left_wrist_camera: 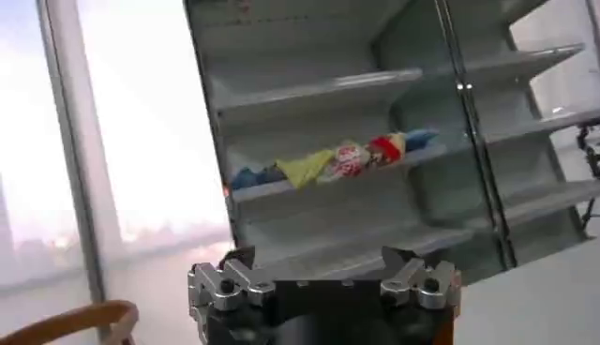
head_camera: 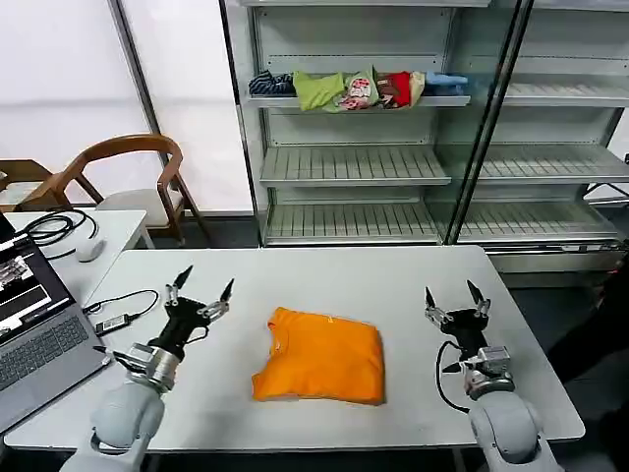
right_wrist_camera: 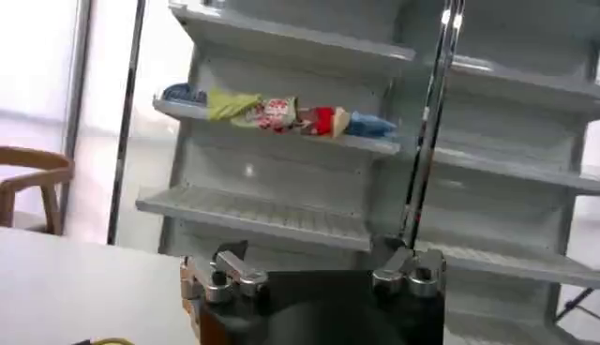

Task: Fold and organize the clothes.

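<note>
Since folded into a neat block, orange T-shirt (head_camera: 320,359) left mid-counter (head_camera: 413,285); left pincer (head_camera: 200,292) at nine o'clock, right pincer (head_camera: 455,297) at three, both spread, clear of cloth.

We have two pale grey, rounded forearms, each ending in a ribbed silver wrist collar. Beyond each collar sits a black-bodied left gripper (head_camera: 200,286) and matching right gripper (head_camera: 455,297), with thin dark pointed fingers on silver knuckle blocks fastened by small screws. Black cables loop beside both wrists.
</note>
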Robot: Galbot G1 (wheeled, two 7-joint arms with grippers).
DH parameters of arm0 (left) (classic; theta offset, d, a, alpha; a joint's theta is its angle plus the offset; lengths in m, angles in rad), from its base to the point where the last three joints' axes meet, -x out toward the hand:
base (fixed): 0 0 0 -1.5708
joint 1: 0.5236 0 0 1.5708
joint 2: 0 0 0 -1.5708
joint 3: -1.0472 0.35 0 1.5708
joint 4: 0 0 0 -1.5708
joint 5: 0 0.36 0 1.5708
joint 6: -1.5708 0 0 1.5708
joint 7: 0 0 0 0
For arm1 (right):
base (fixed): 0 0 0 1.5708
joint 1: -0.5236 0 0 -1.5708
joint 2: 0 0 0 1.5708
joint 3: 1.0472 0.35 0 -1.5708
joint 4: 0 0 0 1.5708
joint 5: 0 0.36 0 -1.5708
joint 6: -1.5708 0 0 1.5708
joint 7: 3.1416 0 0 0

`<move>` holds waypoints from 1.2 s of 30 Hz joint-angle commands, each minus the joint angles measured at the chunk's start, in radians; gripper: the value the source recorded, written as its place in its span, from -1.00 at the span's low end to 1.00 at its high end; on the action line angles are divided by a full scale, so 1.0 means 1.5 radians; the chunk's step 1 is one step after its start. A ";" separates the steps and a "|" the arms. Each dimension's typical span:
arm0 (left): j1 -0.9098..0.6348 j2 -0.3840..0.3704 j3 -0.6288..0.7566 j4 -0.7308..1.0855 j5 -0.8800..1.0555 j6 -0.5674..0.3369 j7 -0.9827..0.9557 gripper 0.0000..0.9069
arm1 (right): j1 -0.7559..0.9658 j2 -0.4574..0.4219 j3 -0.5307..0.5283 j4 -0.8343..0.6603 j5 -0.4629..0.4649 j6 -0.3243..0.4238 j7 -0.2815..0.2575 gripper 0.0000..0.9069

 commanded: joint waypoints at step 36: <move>0.018 -0.001 -0.042 -0.005 -0.010 0.000 0.021 1.00 | 0.049 0.013 -0.010 -0.035 -0.007 0.014 0.003 1.00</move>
